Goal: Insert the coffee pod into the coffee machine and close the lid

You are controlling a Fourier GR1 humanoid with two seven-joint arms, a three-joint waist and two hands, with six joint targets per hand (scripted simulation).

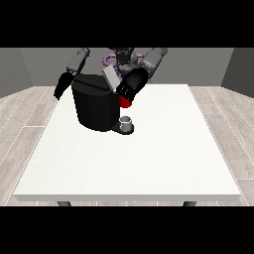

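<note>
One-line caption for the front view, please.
Hand at the view's right at the coffee machine's top.

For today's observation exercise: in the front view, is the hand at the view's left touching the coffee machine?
No. The hand at the view's left hangs beside the coffee machine, with table and floor showing between them.

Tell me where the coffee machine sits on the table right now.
In the front view the coffee machine stands on the white table at its far side, left of centre, with the hand at the view's right beside its top.

One front view looks across the table [149, 163] at the robot [124, 55]
</note>
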